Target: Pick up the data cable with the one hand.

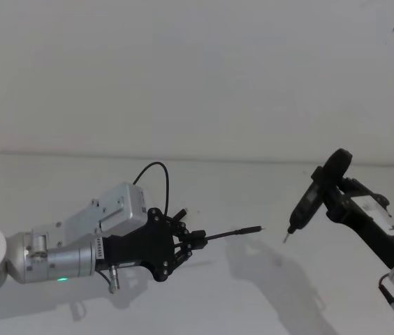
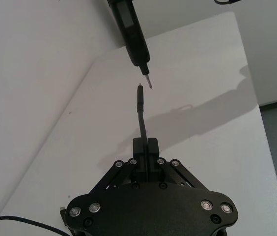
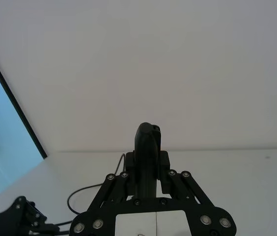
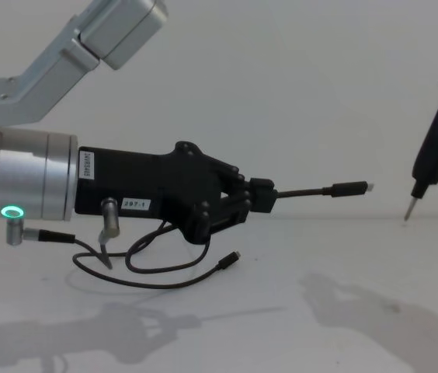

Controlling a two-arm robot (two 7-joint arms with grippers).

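Clamped just behind its leading plug, the data cable (image 4: 312, 192) juts straight out ahead of the left gripper (image 4: 262, 194), whose two fingers are clenched on the thin cord. The rest of the cord drops beneath the gripper's body and lies in a loose loop on the white table (image 4: 374, 326), with its other plug resting on the surface below the fingers. With the held end raised and the slack on the table, the pickup looks done.

Ahead of the plug tip, close but apart, hangs the metal tip of a slim black pen-like tool (image 4: 436, 148), grasped by the right gripper (image 1: 333, 192). A forward push could knock plug against tool. A quick lift could snag the slack on the short grey wire (image 4: 48, 235) behind the fingers, or draw the cord out of them.

There is open room above the gripper. A wall flanks one side of its line of reach; the table's edge, with floor past it, flanks the other.
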